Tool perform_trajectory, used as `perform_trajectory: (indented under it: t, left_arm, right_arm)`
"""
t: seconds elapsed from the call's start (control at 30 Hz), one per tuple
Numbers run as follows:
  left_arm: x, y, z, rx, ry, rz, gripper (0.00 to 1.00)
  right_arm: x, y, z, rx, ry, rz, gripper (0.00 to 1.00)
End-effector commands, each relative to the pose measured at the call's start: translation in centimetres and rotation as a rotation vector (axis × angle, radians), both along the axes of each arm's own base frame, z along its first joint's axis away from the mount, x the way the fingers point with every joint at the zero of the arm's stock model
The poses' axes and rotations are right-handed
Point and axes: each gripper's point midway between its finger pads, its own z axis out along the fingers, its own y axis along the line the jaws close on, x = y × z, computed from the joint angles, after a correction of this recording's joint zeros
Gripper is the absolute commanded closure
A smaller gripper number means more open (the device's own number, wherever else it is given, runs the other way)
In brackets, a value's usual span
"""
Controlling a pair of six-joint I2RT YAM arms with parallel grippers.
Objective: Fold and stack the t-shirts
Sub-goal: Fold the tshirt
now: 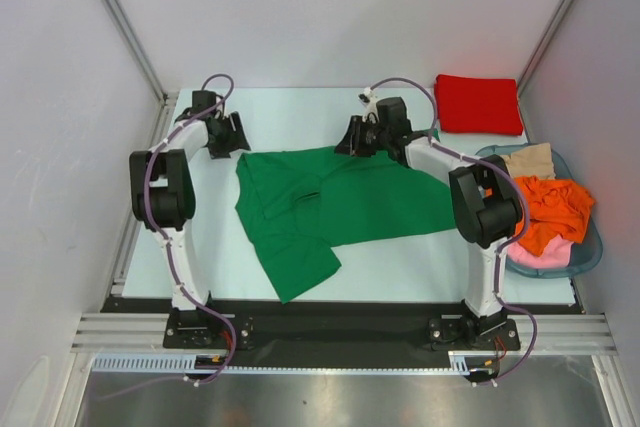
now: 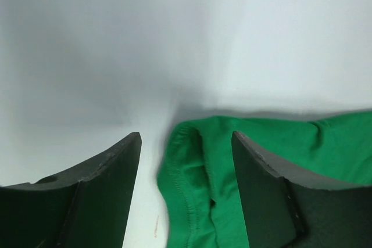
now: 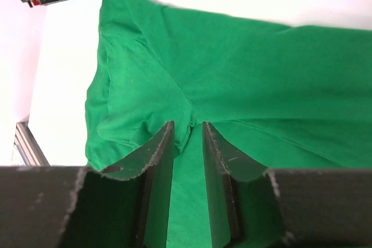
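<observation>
Green t-shirt (image 1: pixel 340 202) lay spread and rumpled on the table (image 1: pixel 420 267). Right gripper (image 3: pixel 187 130) was nearly closed, holding nothing, its fingertips slightly apart above the shirt's cloth. Left gripper (image 2: pixel 186 137) stood wide apart, holding nothing, with the shirt's stitched edge in the gap between its fingers. Off the right gripper's right side lay a folded red t-shirt (image 1: pixel 478 103). Farther out, a basket (image 1: pixel 596 237) held an orange garment (image 1: pixel 550 209), a pink garment (image 1: pixel 548 255) and a beige garment (image 1: pixel 528 160).

You work in a lab test cell: plain white panel walls (image 1: pixel 330 7), silver aluminium frame rails (image 1: pixel 110 332), pale flat tabletop (image 1: pixel 300 117).
</observation>
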Motion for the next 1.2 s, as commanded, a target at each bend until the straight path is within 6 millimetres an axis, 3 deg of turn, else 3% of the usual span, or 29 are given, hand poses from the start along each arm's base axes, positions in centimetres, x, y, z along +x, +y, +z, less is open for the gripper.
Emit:
perform_trajectory:
  t: [0.0, 0.27, 0.43, 0.5, 0.53, 0.73, 0.97, 1.0, 1.17]
  left_arm:
    - [0.5, 0.1, 0.0, -0.033, 0.003, -0.041, 0.31]
    - [0.2, -1.5, -0.1, -0.109, 0.005, -0.087, 0.34]
    - [-0.4, -2.1, -1.4, -0.149, 0.04, -0.087, 0.44]
    - [-0.7, -1.9, -1.5, -0.136, 0.044, -0.082, 0.54]
    - [-1.0, -1.3, -1.9, -0.105, 0.055, -0.061, 0.65]
    - [-1.4, 1.3, -1.9, -0.052, 0.061, 0.024, 1.0]
    - [-0.3, 2.4, -1.1, -0.021, 0.025, 0.056, 1.0]
    - [-0.1, 2.5, -1.0, -0.012, 0.019, 0.06, 1.0]
    - [0.2, 3.1, -0.7, -0.004, 0.009, 0.067, 1.0]
  right_arm:
    - [1.8, 0.0, 2.2, 0.043, -0.043, 0.004, 0.69]
    - [5.7, -5.9, 4.0, 0.054, -0.088, -0.125, 0.69]
    - [5.6, -6.5, 4.3, 0.066, -0.096, -0.127, 0.69]
    - [5.0, -5.3, 4.4, 0.078, -0.095, -0.102, 0.7]
    - [4.8, -4.7, 4.2, 0.085, -0.094, -0.09, 0.71]
    - [1.9, 1.2, 2.7, 0.125, -0.046, 0.016, 0.76]
    - [-1.5, 7.0, 0.2, 0.182, 0.056, 0.151, 0.82]
    - [-1.9, 7.4, -0.9, 0.181, 0.086, 0.161, 0.85]
    - [-4.2, 8.7, -2.9, 0.16, 0.139, 0.195, 0.87]
